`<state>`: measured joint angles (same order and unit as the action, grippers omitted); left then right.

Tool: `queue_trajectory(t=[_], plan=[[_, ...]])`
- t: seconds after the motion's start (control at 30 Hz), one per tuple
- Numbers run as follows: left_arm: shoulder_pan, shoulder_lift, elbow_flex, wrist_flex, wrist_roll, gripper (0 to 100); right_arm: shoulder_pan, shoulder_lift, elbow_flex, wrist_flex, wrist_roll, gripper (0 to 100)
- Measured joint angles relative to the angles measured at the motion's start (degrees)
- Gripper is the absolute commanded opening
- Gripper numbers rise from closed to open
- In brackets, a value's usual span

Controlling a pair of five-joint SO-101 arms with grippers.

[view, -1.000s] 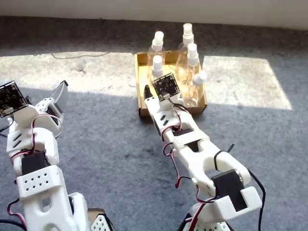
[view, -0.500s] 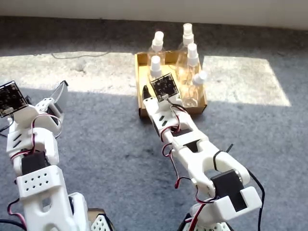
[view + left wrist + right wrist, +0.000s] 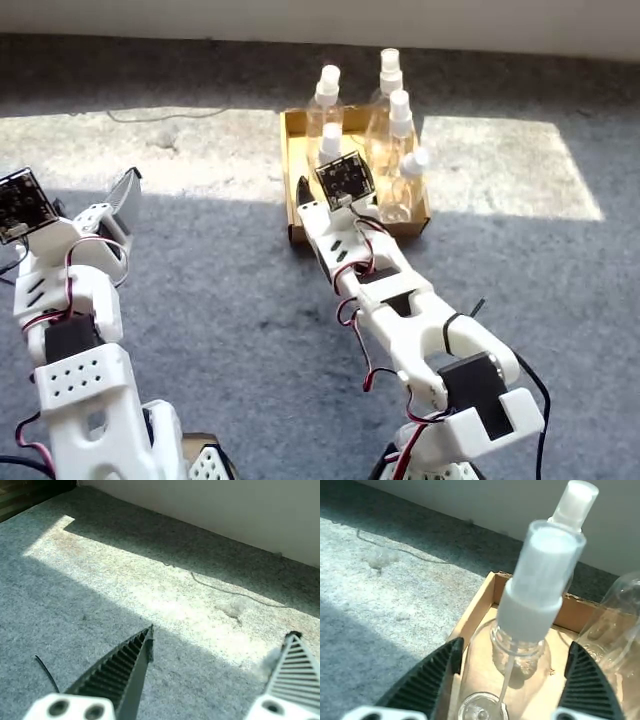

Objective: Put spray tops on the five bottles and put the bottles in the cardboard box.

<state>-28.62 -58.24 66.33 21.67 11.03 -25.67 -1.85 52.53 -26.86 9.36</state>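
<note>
The right gripper (image 3: 515,647) is wide open, its black jaws on either side of a clear plastic bottle (image 3: 530,665) and apart from it. The bottle carries a white spray top (image 3: 540,580) with a thin dip tube running down inside. It stands upright just inside the near corner of the cardboard box (image 3: 475,610). A second capped bottle (image 3: 572,500) rises behind it, and a third bottle (image 3: 620,615) beside it is cut off at the frame's edge. In the high view five such bottles (image 3: 385,130), each topped in white, stand close together in the shallow brown box. The right arm's wrist covers the lower part of the nearest one. Whether the two rear bottles have their bases inside the box wall is hard to tell. The left gripper (image 3: 221,634) is also spread wide, holding nothing, well apart from the box over grey carpet (image 3: 75,605). A sunlit band and a thin cord (image 3: 225,591) cross the carpet.
</note>
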Motion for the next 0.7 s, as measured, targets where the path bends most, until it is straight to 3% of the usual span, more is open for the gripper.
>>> queue_trajectory(t=[0.23,0.43,0.7], plan=[[0.0,0.0,0.0,0.0,0.0,35,0.0,-1.1,0.0,0.2,0.0,26.5],[0.0,0.0,0.0,0.0,0.0,35,0.0,-11.6,0.0,6.9,0.0,26.4],[1.8,0.0,0.0,0.0,0.0,35,0.0,-26.5,-11.7,25.4,0.0,26.3]])
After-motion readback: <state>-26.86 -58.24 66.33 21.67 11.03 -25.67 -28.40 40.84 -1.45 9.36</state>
